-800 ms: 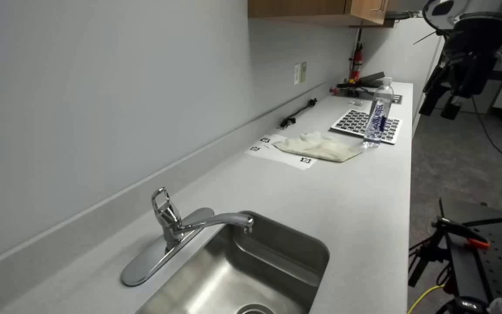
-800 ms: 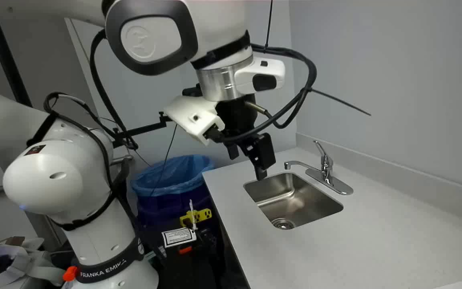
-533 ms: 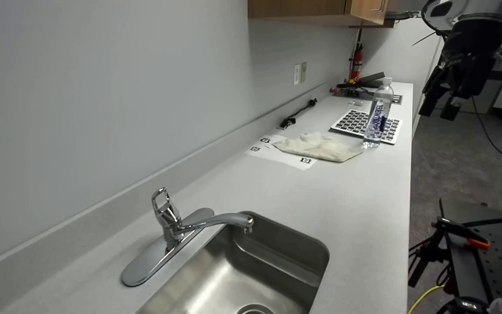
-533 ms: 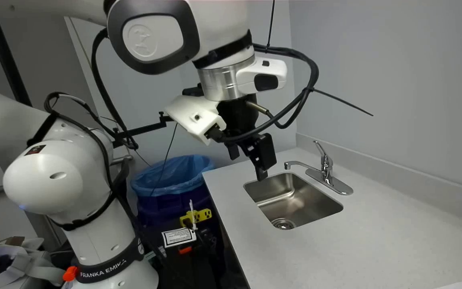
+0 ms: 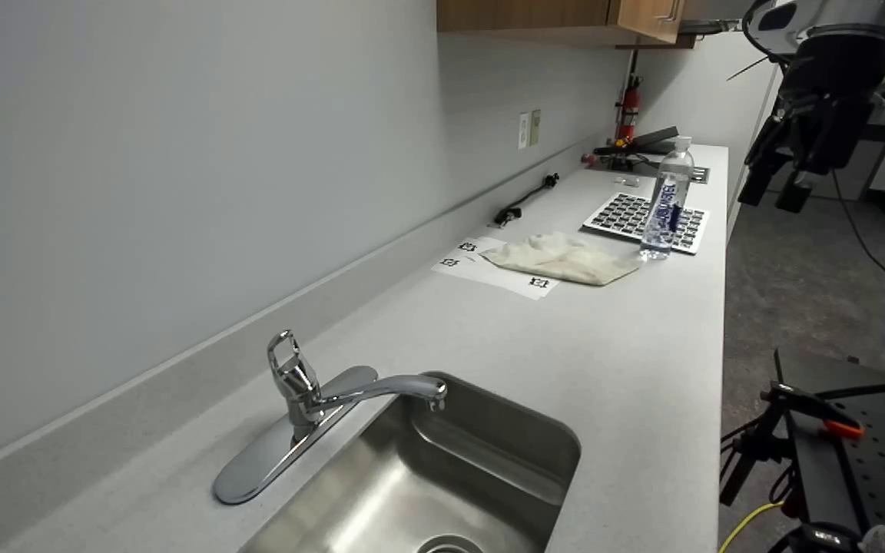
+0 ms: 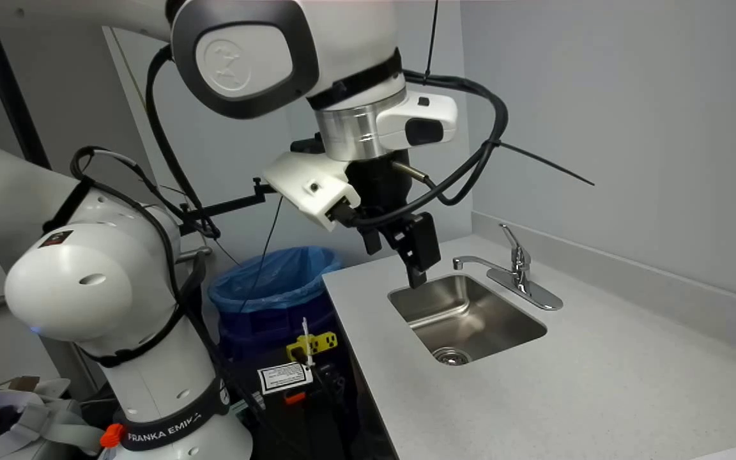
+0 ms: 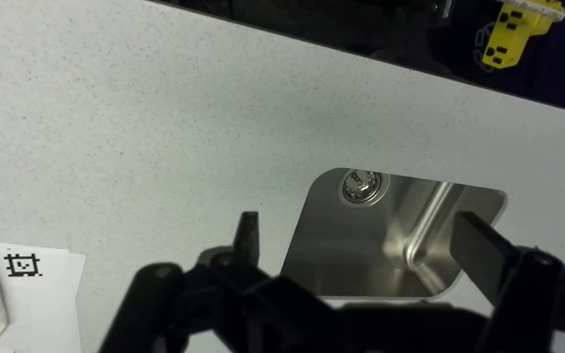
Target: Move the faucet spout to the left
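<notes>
In an exterior view, lower left, a black band (image 6: 173, 432) reads FRANKA EMIKA. The pincer (image 7: 357, 220) gapes, well apart from the faucet spout (image 5: 404, 385).

In an exterior view you see the faucet spout (image 5: 385, 386) reaching out from beside the sink (image 5: 488, 449), its tip showing against the sink's far corner, the lever handle (image 5: 296, 378) upright above the base plate (image 5: 258, 465). Beyond the sink a pale cloth (image 5: 561, 263) partly covers marker-printed paper (image 5: 485, 275), and farther from the sink a clear bottle (image 5: 664, 211) stands in front of a white gridded panel (image 5: 618, 216). Your gripper (image 5: 773, 193) hangs higher than the sink and well apart from it, its jaws parted.
</notes>
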Tool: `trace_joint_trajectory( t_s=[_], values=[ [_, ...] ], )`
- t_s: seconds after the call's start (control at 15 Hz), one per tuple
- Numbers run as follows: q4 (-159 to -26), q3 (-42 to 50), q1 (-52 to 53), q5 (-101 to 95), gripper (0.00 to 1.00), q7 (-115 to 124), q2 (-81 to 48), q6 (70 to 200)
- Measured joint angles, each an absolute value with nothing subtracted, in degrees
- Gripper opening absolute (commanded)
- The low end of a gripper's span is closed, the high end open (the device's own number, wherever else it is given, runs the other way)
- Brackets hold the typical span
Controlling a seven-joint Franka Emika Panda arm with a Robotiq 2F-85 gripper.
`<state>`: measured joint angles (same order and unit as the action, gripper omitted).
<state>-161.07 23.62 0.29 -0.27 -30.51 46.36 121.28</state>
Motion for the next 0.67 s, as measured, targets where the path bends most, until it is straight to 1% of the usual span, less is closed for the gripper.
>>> trace_joint_trajectory(
  t_s=[0.67],
  values=[
    [-160.36, 23.25, 0.28, -0.28, 1.0, -30.51, 45.87, 121.28]
  ],
)
